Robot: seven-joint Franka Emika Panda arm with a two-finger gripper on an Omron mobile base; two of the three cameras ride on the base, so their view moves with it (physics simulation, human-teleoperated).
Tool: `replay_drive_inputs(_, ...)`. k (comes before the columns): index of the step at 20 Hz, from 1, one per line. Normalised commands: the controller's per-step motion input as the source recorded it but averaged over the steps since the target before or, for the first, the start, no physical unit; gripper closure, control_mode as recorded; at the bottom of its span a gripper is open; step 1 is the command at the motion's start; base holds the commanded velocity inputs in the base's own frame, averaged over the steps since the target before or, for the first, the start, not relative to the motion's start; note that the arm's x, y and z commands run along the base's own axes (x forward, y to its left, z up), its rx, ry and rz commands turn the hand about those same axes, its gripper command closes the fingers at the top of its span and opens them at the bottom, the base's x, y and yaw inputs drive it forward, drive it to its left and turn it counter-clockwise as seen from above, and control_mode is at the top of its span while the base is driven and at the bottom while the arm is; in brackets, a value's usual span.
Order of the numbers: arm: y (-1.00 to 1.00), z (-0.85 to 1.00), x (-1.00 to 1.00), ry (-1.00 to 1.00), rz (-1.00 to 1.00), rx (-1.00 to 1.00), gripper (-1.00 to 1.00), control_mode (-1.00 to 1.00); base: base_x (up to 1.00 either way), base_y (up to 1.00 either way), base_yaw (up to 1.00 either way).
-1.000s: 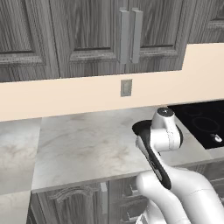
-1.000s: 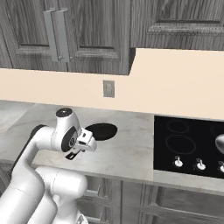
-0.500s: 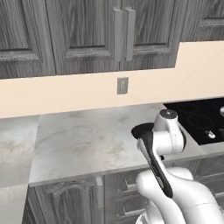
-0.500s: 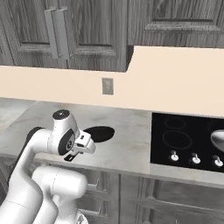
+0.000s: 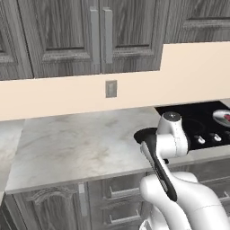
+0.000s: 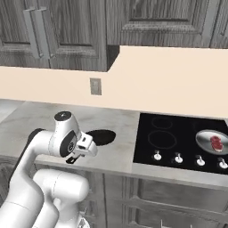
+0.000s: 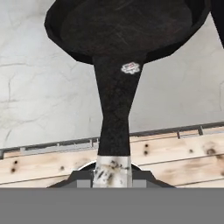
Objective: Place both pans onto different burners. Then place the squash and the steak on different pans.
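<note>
Hand view: my pincer (image 7: 112, 175) is clamped on the long handle of the black pan (image 7: 127, 26), whose bowl fills the 12 o'clock end of the picture.

My fingertips show on either side of the handle's pale end, and the pan's rim is cut off at the top edge. From the right base view, my arm hides the handle; the pan (image 6: 100, 137) is held above the grey marble counter (image 6: 31, 122), left of the black cooktop (image 6: 178, 133). At 3 o'clock the silver pan (image 6: 213, 141) sits on the glass holding the steak (image 6: 216, 142), partly cropped. Dark wood cabinets (image 5: 67, 36) hang above the beige backsplash (image 5: 54, 96).
</note>
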Motion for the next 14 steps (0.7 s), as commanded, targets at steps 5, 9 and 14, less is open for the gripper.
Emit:
replay_drive_inputs(5, 0.0, 0.0, 0.0, 0.0, 0.0, 0.0, 1.0, 1.0, -0.01, -0.56, 0.0)
replay_drive_inputs(9, 0.0, 0.0, 0.0, 0.0, 0.0, 0.0, 1.0, 1.0, 0.0, -0.51, 0.0)
replay_drive_inputs(14, 0.0, 0.0, 0.0, 0.0, 0.0, 0.0, 1.0, 1.0, 0.0, -0.45, 0.0)
